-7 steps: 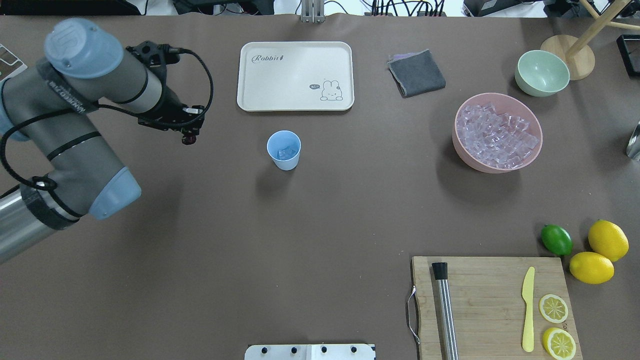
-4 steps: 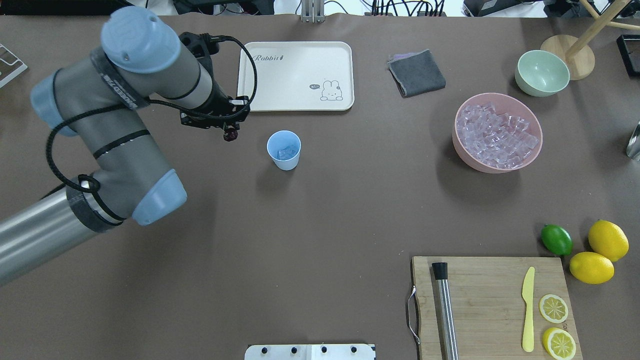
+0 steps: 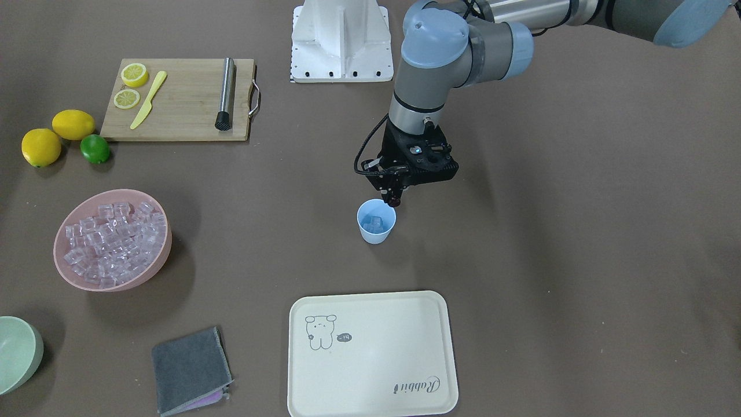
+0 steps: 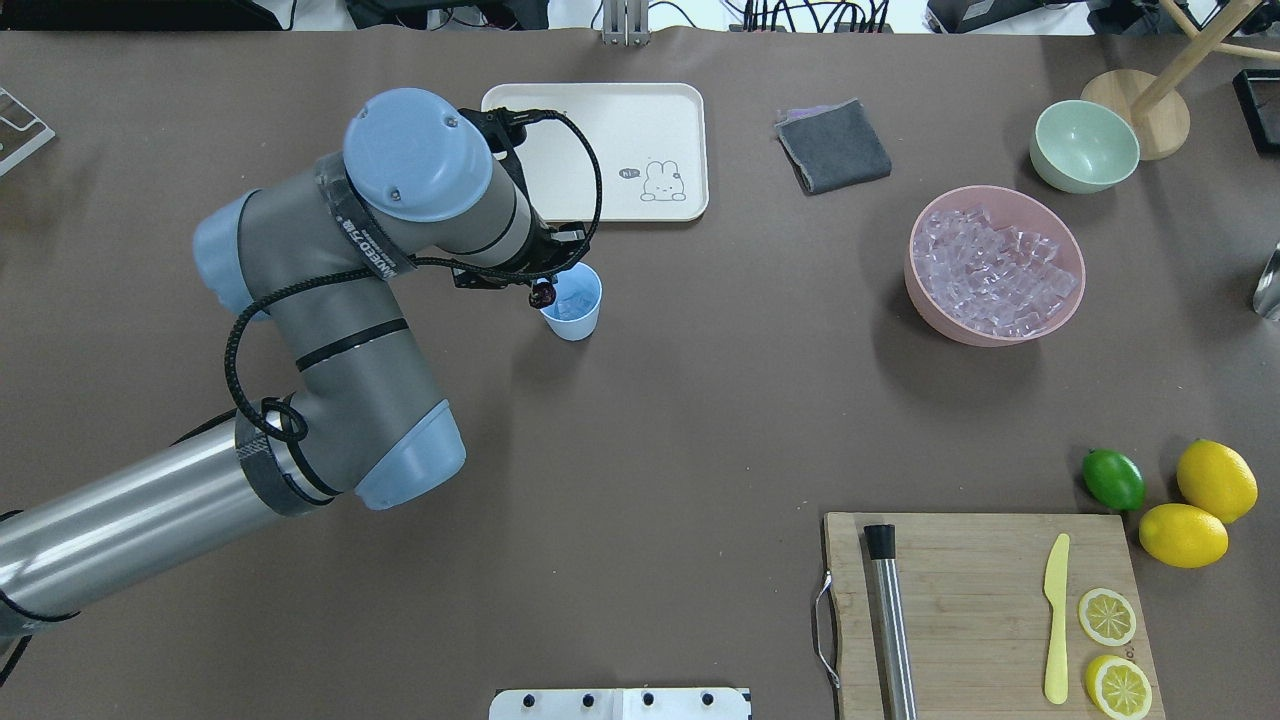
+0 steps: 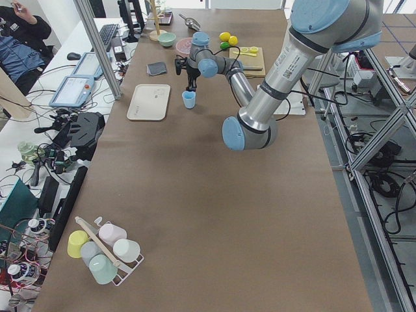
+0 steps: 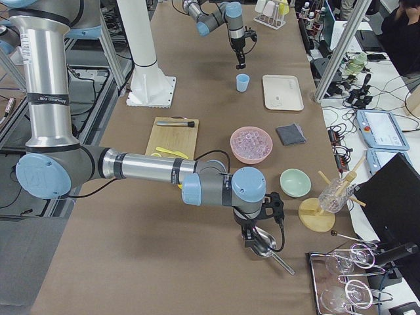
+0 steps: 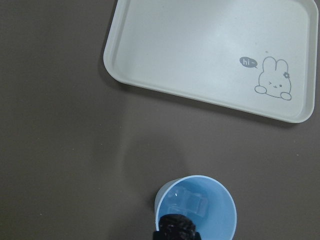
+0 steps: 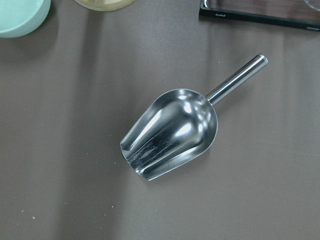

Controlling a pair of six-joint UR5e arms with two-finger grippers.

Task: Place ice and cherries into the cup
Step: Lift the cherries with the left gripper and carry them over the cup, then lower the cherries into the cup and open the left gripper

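The light-blue cup [image 4: 572,302] stands mid-table and holds a few ice cubes [image 7: 187,202]. My left gripper [image 4: 541,288] is shut on the dark cherries [image 3: 395,202] and holds them just above the cup's rim on its left side. In the left wrist view the cherries [image 7: 176,227] hang over the cup's [image 7: 220,210] near edge. More ice [image 4: 990,270] fills the pink bowl [image 4: 1075,300] at the right. My right gripper [image 6: 258,237] hovers over a metal scoop [image 8: 172,132]; I cannot tell whether it is open or shut.
A cream rabbit tray [image 4: 600,150] lies just behind the cup, partly under my left arm. A grey cloth [image 4: 833,147], a pale green bowl [image 4: 1084,146], a lime [image 4: 1112,479], lemons and a cutting board [image 4: 980,610] with knife and muddler sit on the right.
My left arm has swung right with the cherries, from well left of the cup to over its left rim. The cup and the bowls have not moved.
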